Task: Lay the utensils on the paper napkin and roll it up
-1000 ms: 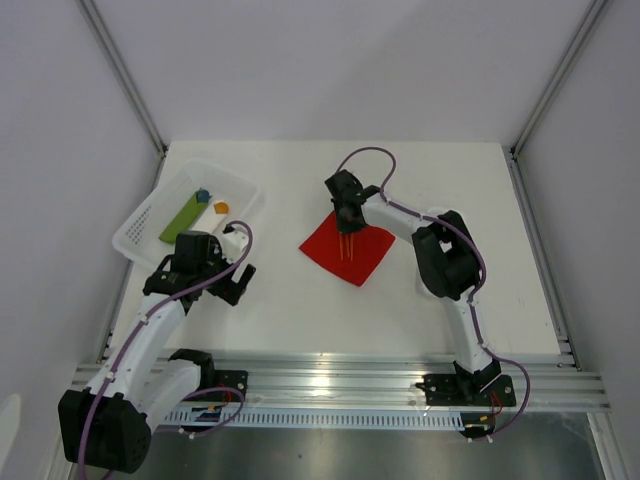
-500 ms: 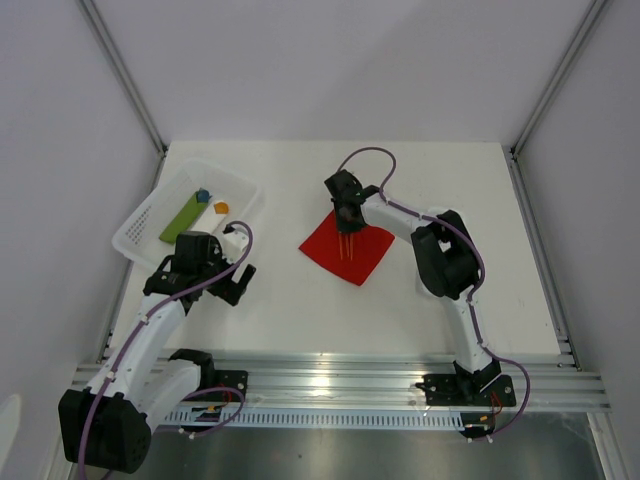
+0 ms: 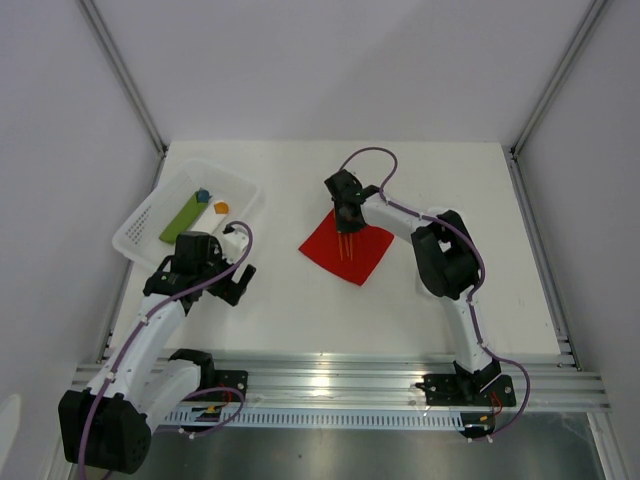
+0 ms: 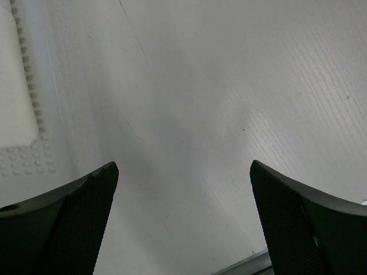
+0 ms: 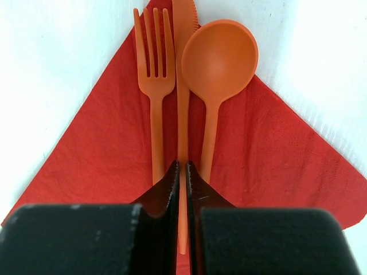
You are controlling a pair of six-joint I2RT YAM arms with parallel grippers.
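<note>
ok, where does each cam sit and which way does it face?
Top external: fixed above and behind the bases, looking down on the table; both arms show, left gripper and right gripper.
Left wrist: on the left arm, facing bare table beside the basket; own fingers wide open.
Right wrist: on the right arm, facing the utensils on the napkin; own fingers shut on the knife.
Shared: top and right wrist both show napkin and utensils.

The right pincer [image 5: 182, 167] has closed tighter on the handle of the knife [image 5: 183, 86].
</note>
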